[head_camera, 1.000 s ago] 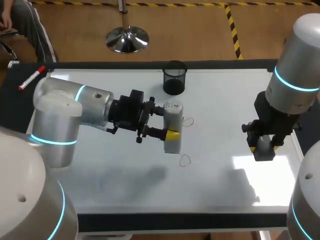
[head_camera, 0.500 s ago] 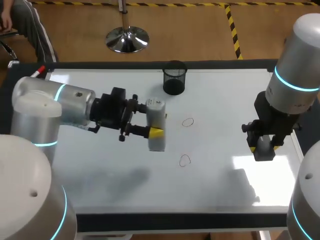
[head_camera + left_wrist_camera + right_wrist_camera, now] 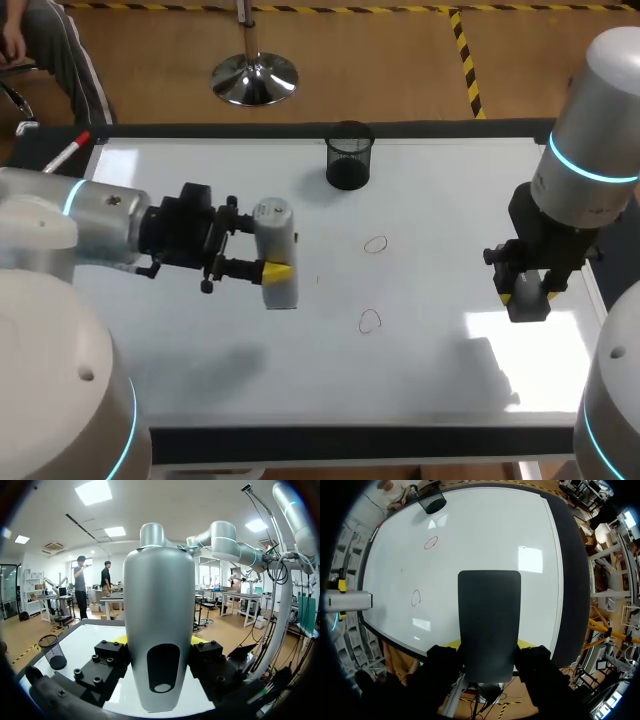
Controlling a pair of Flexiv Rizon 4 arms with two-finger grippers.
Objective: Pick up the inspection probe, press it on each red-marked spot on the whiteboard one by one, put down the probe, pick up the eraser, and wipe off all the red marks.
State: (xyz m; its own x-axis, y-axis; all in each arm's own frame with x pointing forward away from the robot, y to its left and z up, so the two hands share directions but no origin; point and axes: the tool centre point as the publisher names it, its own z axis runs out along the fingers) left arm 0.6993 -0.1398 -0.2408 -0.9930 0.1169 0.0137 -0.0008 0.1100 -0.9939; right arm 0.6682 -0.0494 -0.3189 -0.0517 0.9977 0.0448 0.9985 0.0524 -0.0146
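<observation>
While the left end effector (image 3: pixel 270 252) clamps the probe (image 3: pixel 274 235) roughly upright, cap end up, the right end effector (image 3: pixel 526 292) grips the eraser (image 3: pixel 489 622).

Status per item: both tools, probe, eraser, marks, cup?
left tool, shut on the inspection probe
inspection probe, gripped, held above the whiteboard
right tool, shut on the eraser
eraser, gripped, lifted off the whiteboard
red marks, both unwiped
mesh cup, upright
</observation>
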